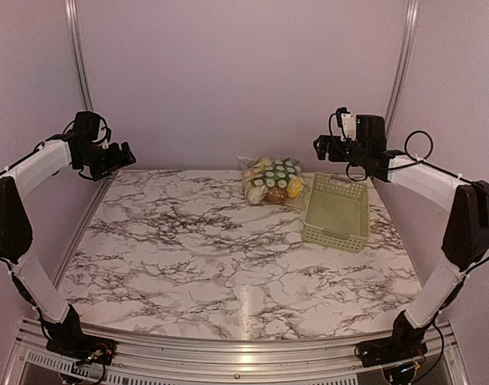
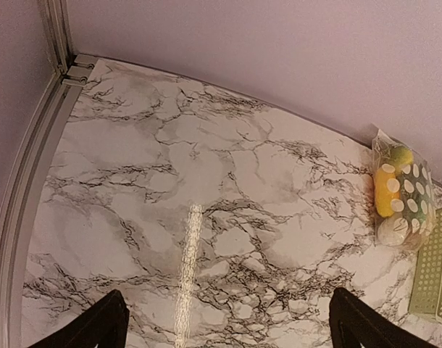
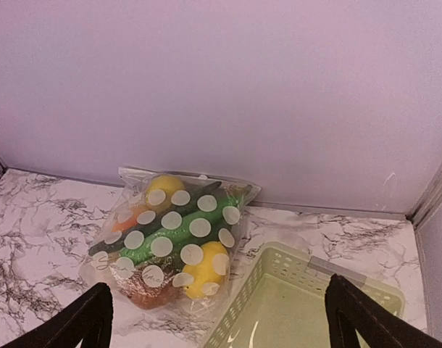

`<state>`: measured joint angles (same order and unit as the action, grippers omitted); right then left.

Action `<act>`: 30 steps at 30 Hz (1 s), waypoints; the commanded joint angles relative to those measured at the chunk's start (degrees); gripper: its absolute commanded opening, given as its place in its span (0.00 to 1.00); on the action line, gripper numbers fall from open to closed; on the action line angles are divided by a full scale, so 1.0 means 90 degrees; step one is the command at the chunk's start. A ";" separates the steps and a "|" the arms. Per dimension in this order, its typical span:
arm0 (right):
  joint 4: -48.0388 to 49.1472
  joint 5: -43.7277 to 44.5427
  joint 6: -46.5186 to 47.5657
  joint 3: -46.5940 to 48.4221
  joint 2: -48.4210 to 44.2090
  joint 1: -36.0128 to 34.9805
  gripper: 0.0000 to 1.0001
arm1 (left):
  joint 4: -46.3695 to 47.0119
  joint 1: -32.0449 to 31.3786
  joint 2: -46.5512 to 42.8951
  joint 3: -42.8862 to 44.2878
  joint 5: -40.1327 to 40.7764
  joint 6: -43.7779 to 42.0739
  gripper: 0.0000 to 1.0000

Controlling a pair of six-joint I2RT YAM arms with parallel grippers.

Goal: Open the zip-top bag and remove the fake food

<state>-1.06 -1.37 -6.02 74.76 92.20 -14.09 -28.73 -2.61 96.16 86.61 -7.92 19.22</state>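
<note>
Two grippers of mine hang in the air, fingers spread wide and holding nothing: my left gripper (image 1: pixel 124 154) well to the left of the pale green basket (image 1: pixel 337 212), my right gripper (image 1: pixel 320 147) above its far end. The white-dotted zip-top bag (image 1: pixel 271 180) lies on the marble table (image 1: pixel 188 257) just left of that basket's far end, with the fake food (image 3: pixel 181 239) inside.

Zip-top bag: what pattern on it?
White dots on the clear zip-top bag; clearest in right wrist view.
</note>
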 commanded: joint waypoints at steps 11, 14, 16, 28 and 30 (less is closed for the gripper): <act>-0.2819 -0.0003 -0.0638 0.6249 0.4615 -0.1241 0.98 | -0.0361 0.0053 -0.0018 -0.0108 0.0185 0.0578 0.99; -0.2898 0.0114 -0.1010 0.6618 0.5085 -0.1257 0.98 | -0.0459 0.0043 -0.0129 -0.0187 0.0254 0.0506 0.99; -0.2799 0.0220 -0.1189 0.6568 0.5237 -0.1252 0.98 | -0.0465 0.0041 -0.0248 -0.0281 0.0380 0.0478 0.99; -0.3060 0.0663 -0.1413 0.6906 0.6179 -0.1256 0.88 | -0.0768 0.0044 -0.0248 -0.0243 0.0749 0.0248 0.99; -0.3181 0.0502 -0.1447 0.6852 0.6226 -0.1257 0.83 | -0.0928 0.0046 -0.0136 -0.0131 0.0848 0.0195 0.99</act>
<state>-26.39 3.62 -17.82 134.37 146.71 -25.39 -32.84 -2.57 95.11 84.16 -2.76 22.68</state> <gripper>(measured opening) 0.867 0.989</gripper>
